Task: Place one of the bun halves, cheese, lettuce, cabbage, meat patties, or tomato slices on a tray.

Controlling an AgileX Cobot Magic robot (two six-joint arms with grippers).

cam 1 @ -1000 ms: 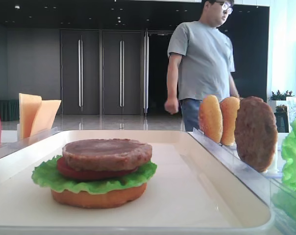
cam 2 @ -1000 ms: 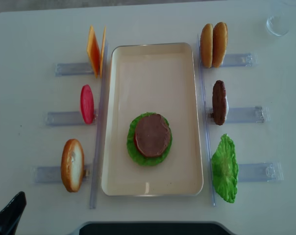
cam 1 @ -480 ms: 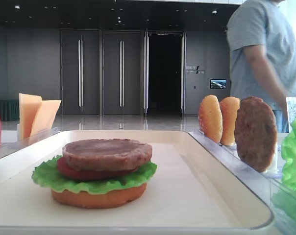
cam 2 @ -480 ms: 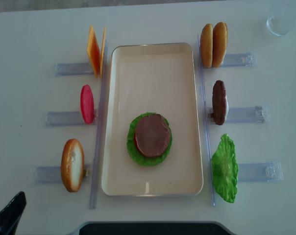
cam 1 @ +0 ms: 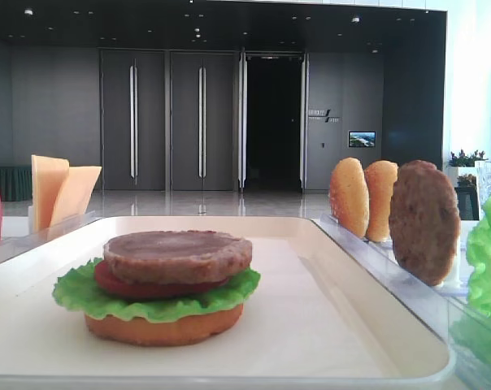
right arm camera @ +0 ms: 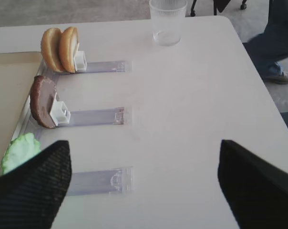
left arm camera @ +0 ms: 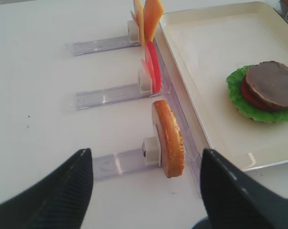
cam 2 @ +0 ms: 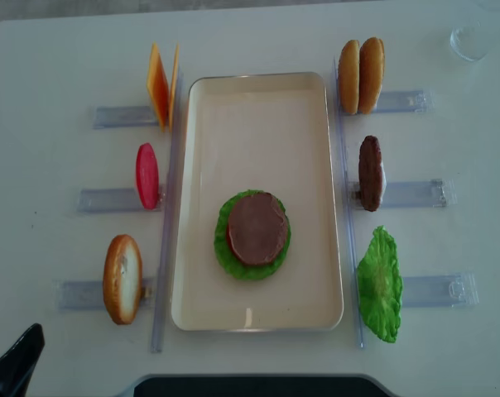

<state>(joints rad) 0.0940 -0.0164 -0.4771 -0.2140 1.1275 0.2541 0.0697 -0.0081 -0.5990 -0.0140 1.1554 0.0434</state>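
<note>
From the high exterior view, a thick greyish-brown grainy meat patty (cam 1: 178, 254) tops a stack of red tomato slice, frilly green lettuce and orange-tan bun half on the cream-white rimmed tray (cam 1: 343, 325); a second patty (cam 1: 423, 220) stands upright beside two bun halves. The right wrist view shows the right gripper (right arm camera: 143, 177) spread wide, holding nothing, above bare table. The left wrist view shows the left gripper (left arm camera: 146, 190) likewise apart and empty. Overhead: two patties, two cheese slices (cam 2: 161, 84).
</note>
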